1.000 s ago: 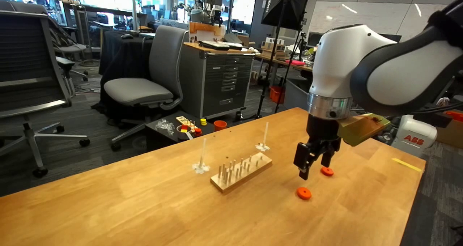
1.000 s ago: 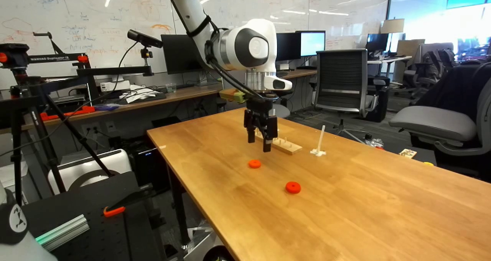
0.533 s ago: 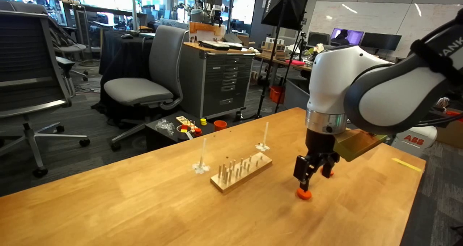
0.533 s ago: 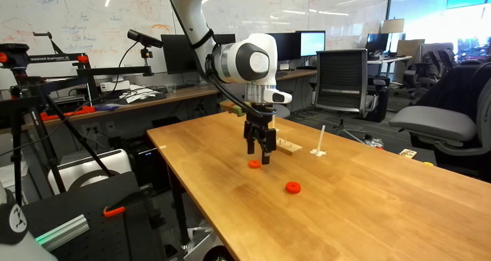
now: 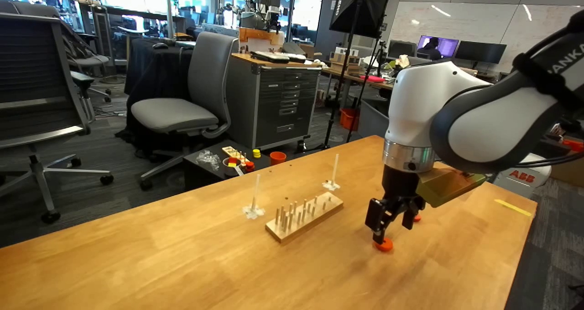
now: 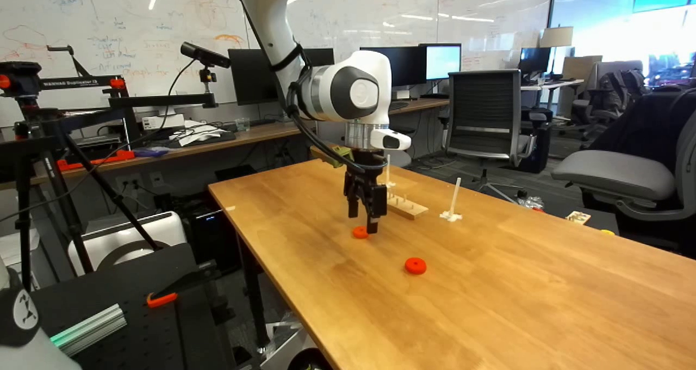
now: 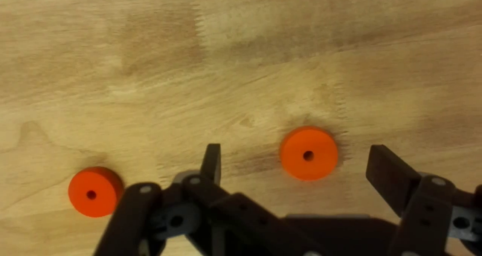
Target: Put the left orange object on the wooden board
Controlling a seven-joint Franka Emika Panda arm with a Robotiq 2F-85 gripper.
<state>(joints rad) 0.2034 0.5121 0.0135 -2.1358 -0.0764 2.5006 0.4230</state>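
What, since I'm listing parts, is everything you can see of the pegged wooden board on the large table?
The wooden board is pale, long and rectangular, with slim upright pegs that look wooden; toward one end they look shorter. It lies flat on the table, the only thing seen touching it. In an exterior view the gripper hides part of it.

In an exterior view, between two and three o'clock, white letters ANKA show on the arm (image 5: 492, 118), beside a black strap (image 5: 540, 77); just past three, red ABB stands on a white housing (image 5: 524, 175). Between twelve and one, pale lettering runs sideways up a softbox (image 5: 353, 13) (too small to read surely). In an exterior view, between nine and ten, a black bar (image 6: 79, 83) bears WANHAO Duplicator i3; between eight and nine, a round emblem (image 6: 25, 309) sits on a casing (image 6: 27, 340). Handwriting on the whiteboard (image 6: 179, 27), between ten and eleven, cannot be made out.
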